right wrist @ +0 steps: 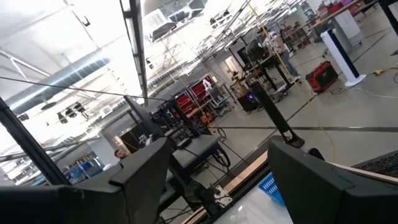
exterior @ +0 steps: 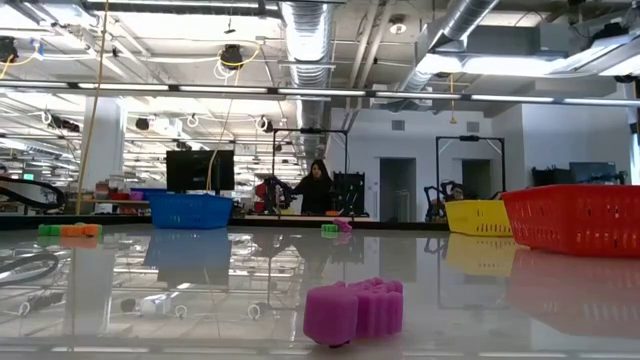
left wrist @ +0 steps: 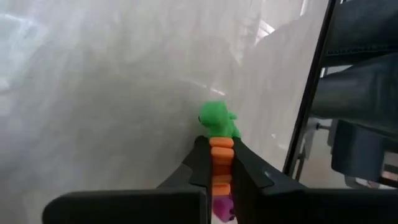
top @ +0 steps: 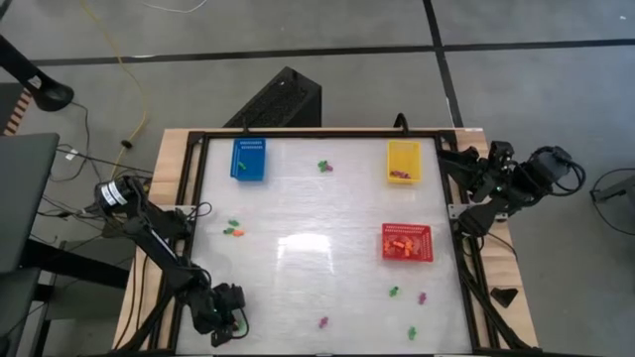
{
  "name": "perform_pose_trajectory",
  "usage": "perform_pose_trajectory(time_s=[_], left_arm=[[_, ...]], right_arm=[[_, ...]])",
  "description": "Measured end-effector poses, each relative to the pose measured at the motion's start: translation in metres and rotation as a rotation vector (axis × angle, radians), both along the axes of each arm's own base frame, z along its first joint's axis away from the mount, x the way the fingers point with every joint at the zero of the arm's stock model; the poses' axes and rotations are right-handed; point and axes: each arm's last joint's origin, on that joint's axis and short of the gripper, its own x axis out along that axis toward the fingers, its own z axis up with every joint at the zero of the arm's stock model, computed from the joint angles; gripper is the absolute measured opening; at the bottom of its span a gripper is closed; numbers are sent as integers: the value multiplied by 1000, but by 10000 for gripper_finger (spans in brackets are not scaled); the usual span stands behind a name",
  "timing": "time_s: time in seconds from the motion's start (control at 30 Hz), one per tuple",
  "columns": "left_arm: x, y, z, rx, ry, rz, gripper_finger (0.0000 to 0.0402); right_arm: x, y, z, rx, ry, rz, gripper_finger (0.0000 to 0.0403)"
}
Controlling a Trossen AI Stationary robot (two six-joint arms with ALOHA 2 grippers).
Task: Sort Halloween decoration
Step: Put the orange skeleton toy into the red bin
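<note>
The Halloween decoration is tiny orange, green and purple pieces scattered on the white table: a pair [top: 324, 166] at the far middle, some [top: 234, 229] at the left, and several [top: 407, 309] near the right front. One purple piece [exterior: 355, 308] lies close in the low view. My left gripper [left wrist: 222, 148] is at the table's near left corner [top: 228, 315], shut on a small stack of pieces. My right gripper [right wrist: 224, 180] waits open beyond the table's far right edge [top: 478, 174], facing the room. My left gripper pinches a small stack of pieces between its two fingers. The fingertips [left wrist: 200, 163] close on the orange part [left wrist: 222, 157]. A green piece [left wrist: 217, 119] sticks out past the fingertips and a purple one [left wrist: 222, 205] sits farther back. I cannot tell whether the stack touches the table.
Three perforated baskets stand on the table: blue [top: 248, 159] at far left with a green piece inside, yellow [top: 403, 161] at far right, red [top: 407, 242] at right middle holding orange pieces. A black frame [top: 298, 134] rims the table. A person shows far back in the room [exterior: 318, 185].
</note>
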Motion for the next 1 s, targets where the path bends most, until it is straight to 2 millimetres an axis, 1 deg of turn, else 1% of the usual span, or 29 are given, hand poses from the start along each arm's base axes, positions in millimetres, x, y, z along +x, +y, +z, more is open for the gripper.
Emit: perform_pose_trajectory(time_s=[0.13,0.33,0.4,0.47,0.6,0.7,0.83,0.93,1.0], left_arm=[[4,10,15,16,-81,51,12],[23,42,51,79,-295,186,11],[31,54,61,92,-357,177,11],[44,66,70,94,-426,184,11],[69,90,81,75,-540,198,11],[91,112,86,49,-635,191,11],[126,151,81,-41,-751,179,11],[162,182,77,-102,-840,170,11],[195,199,76,-132,-871,118,11]], right_arm=[[0,0,0,-1,0,0,304],[0,0,0,-1,0,0,304],[0,0,0,-1,0,1,304],[0,0,0,-1,0,1,304],[0,0,0,-4,-7,17,304],[0,1,1,-4,-13,27,304],[0,1,2,-7,-23,39,304],[0,1,2,-24,-24,43,304],[0,1,2,-25,-24,43,304]])
